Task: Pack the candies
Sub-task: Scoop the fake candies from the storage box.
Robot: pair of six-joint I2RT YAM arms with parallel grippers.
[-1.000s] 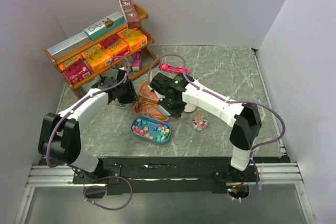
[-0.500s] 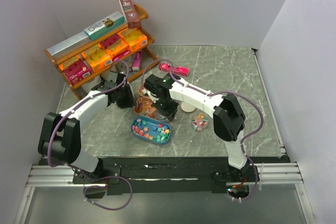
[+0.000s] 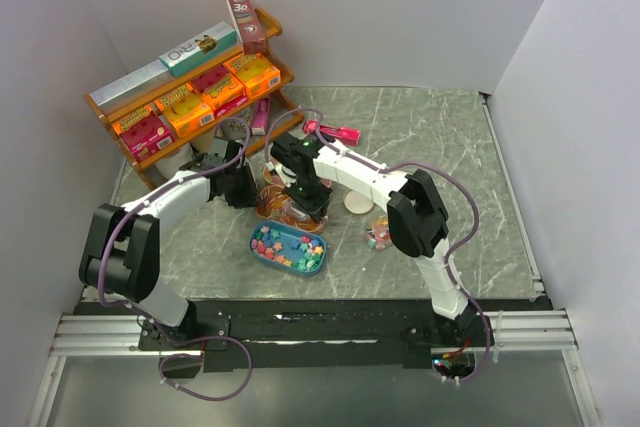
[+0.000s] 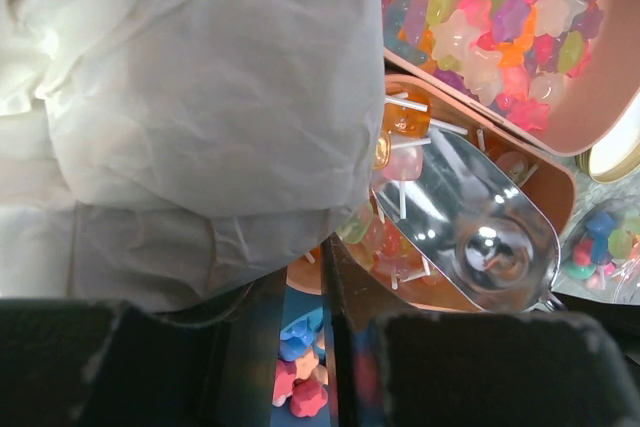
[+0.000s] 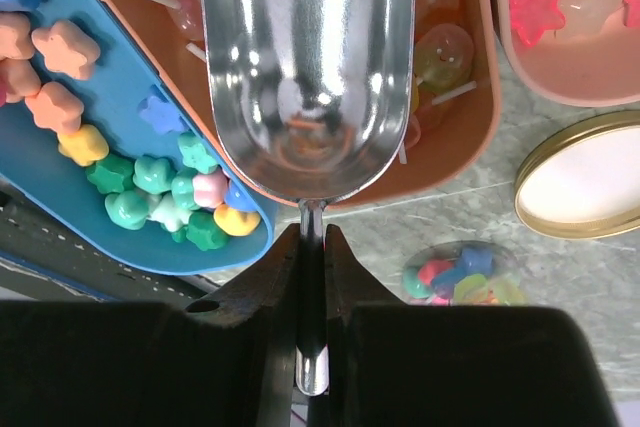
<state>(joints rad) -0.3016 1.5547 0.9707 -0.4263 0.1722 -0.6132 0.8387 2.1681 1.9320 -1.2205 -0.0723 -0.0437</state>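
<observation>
and the right gripper (image 5: 312,247) is clamped tight on the thin handle of the metal scoop (image 5: 305,67), jaws pinching it from both sides. the scoop's bowl is empty and shiny, and it hangs over the orange tray (image 5: 475,137), where lollipops (image 5: 445,52) lie with their white sticks poking out. just beside that sits the blue tray (image 5: 120,67), and there are the candies (image 5: 160,187), a heap of little star and flower shapes in green, orange, yellow, pink and blue. more of them fill a pale pink tray (image 4: 590,117) next to the orange one, and a few sit in a small clear tub (image 5: 462,277) on the marble table (image 3: 450,147), near a round gold lid (image 5: 580,177).

over to the left gripper (image 4: 305,297): its jaws stand close together with only a thin slit between them, and through that slit the blue tray's sweets show. a big crumpled white bag (image 4: 200,97) fills most of its wrist view, right up against the fingers, but whether the jaws actually pinch the bag's edge cannot be told from here. from above, both grippers crowd over the trays in the middle of the table, the left one just beside the orange tray. a wooden shelf (image 3: 100,102) of boxes (image 3: 190,112) stands at the far left corner.
</observation>
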